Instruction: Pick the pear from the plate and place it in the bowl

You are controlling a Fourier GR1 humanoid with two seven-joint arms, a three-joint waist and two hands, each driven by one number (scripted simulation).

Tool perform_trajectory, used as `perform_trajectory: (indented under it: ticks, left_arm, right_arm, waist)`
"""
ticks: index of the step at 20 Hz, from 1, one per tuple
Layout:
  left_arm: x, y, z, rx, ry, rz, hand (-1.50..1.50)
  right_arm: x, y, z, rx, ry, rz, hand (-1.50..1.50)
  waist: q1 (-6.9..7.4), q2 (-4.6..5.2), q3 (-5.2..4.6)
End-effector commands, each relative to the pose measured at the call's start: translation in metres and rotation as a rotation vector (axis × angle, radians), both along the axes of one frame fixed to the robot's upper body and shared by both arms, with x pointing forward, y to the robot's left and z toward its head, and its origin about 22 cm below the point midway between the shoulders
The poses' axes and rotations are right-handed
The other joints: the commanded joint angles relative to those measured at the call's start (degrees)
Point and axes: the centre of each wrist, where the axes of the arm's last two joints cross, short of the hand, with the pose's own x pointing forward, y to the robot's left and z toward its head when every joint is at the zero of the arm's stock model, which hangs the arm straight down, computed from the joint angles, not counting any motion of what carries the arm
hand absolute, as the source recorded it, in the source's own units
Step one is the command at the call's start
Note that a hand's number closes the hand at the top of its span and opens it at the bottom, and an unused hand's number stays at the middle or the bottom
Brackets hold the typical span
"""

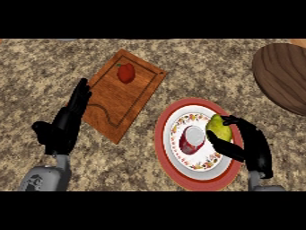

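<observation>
No words, labels, brands or numbers can be read anywhere — the plate (181, 177) bears only a flowered band around its rim, and the cutting board (115, 108) only a carved groove — no sign.

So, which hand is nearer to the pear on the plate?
The right hand. Its fingers curl round the pear, on the right side of the plate. The left hand stands open far to the left, beyond the cutting board.

Kitchen: granite counter (202, 58), cutting board (119, 96).
</observation>
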Motion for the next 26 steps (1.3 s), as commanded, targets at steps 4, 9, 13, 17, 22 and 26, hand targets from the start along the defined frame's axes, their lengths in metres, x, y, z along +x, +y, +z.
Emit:
perform_trajectory:
  ticks: [4, 9, 13, 17, 22, 26]
  left_arm:
    - [-0.006, 0.026, -0.009, 0.013, 0.008, -0.011, 0.0]
    - [0.012, 0.002, 0.002, 0.013, -0.004, -0.012, 0.0]
    - [0.003, -0.002, 0.01, 0.017, -0.02, 0.002, 0.0]
    - [-0.006, 0.012, -0.008, 0.013, 0.011, -0.001, 0.0]
    - [0.0, 0.006, -0.007, 0.012, 0.001, -0.002, 0.0]
    - [0.01, -0.016, 0.008, 0.012, -0.002, 0.005, 0.0]
  right_arm:
    - [-0.009, 0.032, -0.007, 0.065, -0.029, 0.028, 1.5]
    - [0.054, 0.017, 0.049, -0.251, -0.161, 0.176, 1.5]
    - [0.061, 0.024, 0.061, -0.361, -0.324, 0.258, 1.5]
    - [0.078, 0.04, 0.092, -0.433, -0.457, 0.214, 1.5]
    - [0.044, 0.062, 0.141, -0.558, -0.575, 0.141, 1.5]
    - [0.061, 0.066, 0.199, -0.65, -0.543, 0.061, 1.5]
  waist:
    - [0.26, 0.51, 0.67]
    - [0.81, 0.73, 0.6]
    - [0.73, 0.49, 0.69]
    - [0.78, 0.57, 0.65]
    - [-0.29, 0.29, 0.6]
    - [0.09, 0.4, 0.63]
